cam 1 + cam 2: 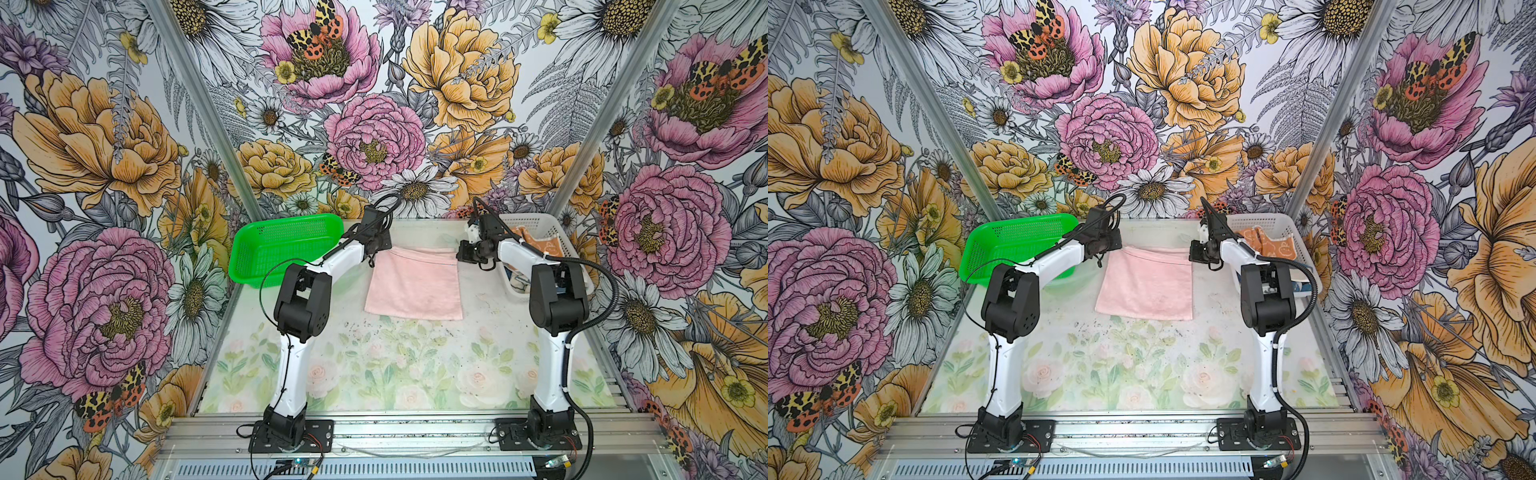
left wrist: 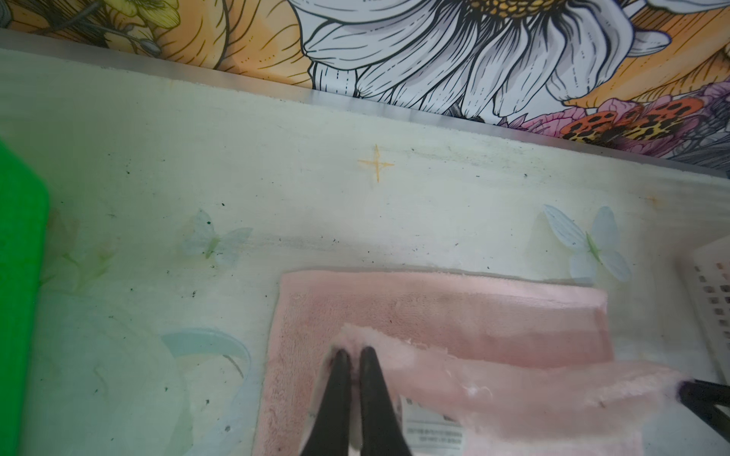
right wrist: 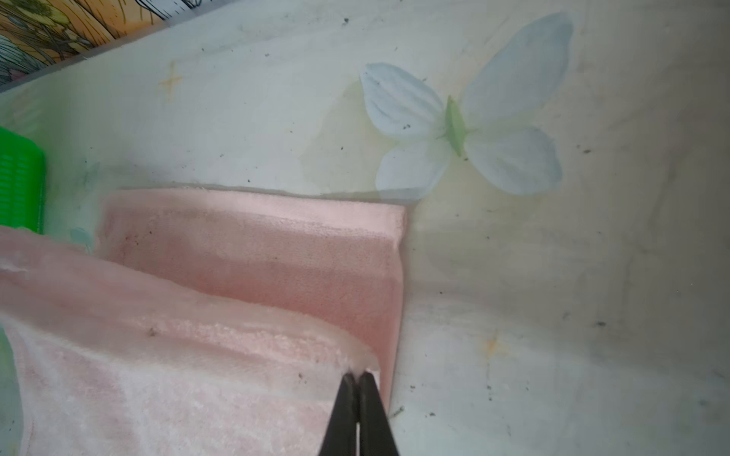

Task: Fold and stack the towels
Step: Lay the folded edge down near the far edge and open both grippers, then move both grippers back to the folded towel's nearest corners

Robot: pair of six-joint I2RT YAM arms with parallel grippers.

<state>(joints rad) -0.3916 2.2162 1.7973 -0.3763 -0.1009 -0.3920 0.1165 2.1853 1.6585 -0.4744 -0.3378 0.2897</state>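
We see the pale pink towel (image 1: pixel 415 291) mid-surface (image 1: pixel 374 365), left pincer (image 2: pixel 354 351) closed tight on its lifted far-left corner, right pincer (image 3: pixel 358 376) closed tight on the far-right corner, orange towel (image 1: pixel 1254 240) in the white basket (image 1: pixel 1258 217)

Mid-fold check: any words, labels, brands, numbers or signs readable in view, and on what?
No text here can be read.
The white tag on the pink towel: grey printed lines, too blurred to read.
An orange cross drawn on the table: a mark only, no words.
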